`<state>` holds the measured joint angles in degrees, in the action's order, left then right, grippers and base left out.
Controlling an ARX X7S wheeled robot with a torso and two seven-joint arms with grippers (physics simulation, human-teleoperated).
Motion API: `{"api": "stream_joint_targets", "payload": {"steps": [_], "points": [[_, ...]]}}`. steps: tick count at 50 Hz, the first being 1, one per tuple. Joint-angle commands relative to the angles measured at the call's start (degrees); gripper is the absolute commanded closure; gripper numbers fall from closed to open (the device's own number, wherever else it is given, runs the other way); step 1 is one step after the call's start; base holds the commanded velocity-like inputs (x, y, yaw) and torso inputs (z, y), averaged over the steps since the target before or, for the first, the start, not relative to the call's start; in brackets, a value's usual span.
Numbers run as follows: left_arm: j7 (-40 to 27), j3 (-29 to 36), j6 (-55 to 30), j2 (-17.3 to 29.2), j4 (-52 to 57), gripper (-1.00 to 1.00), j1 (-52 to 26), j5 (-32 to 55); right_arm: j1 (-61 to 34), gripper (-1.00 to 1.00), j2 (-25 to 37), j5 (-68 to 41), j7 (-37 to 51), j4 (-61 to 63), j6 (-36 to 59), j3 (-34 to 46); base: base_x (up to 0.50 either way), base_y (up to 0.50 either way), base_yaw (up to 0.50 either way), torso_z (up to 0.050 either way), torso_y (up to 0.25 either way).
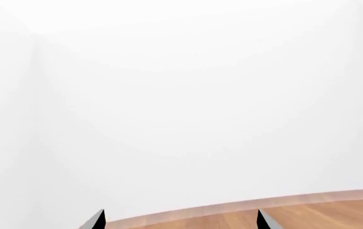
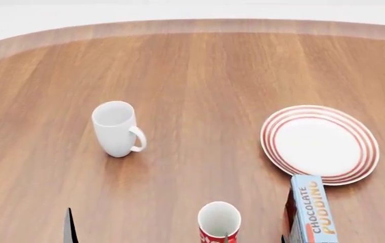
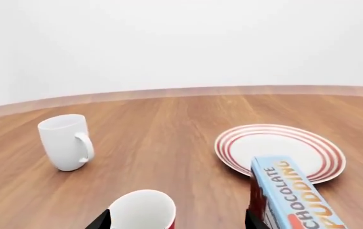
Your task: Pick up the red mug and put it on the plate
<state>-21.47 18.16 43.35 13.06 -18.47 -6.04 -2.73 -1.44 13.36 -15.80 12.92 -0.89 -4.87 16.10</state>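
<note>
Standing upright with its long axis vertical and its white mouth facing up, the red mug [image 2: 219,223] sits at the near edge of the wooden surface [image 2: 199,76], at about 6 o'clock in the head view; its handle shows in no view, so which way it points cannot be told. The plate [image 2: 319,144] lies flat at roughly 3 o'clock, well apart from the mug, with a chocolate pudding box [image 2: 311,211] just beside its near rim. A plain white mug [image 2: 117,128] stands at about 9 o'clock, handle toward the plate. The head and right wrist views show the right end effector [image 3: 176,220] released, its fingertips straddling the red mug's rim without touching it. The left wrist view shows the left end effector [image 1: 180,220] spread apart, grasping nothing, facing a white wall.
</note>
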Motion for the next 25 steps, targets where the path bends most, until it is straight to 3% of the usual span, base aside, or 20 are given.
{"api": "stream_joint_targets", "payload": {"steps": [1, 25], "points": [[-0.3, 0.25, -0.07, 0.16, 0.03, -1.0, -0.04, 0.04, -0.07, -1.0, 0.21, -0.23, 0.2, -0.01, -0.12, 0.29, 0.21, 0.0, 0.0, 0.0, 0.0], [-0.83, 0.78, -0.15, 0.48, 0.08, -1.0, -0.14, 0.29, -0.17, -1.0, 0.68, -0.64, 0.72, 0.04, -0.17, 0.87, 0.21, 0.0, 0.0, 0.0, 0.0]]}}
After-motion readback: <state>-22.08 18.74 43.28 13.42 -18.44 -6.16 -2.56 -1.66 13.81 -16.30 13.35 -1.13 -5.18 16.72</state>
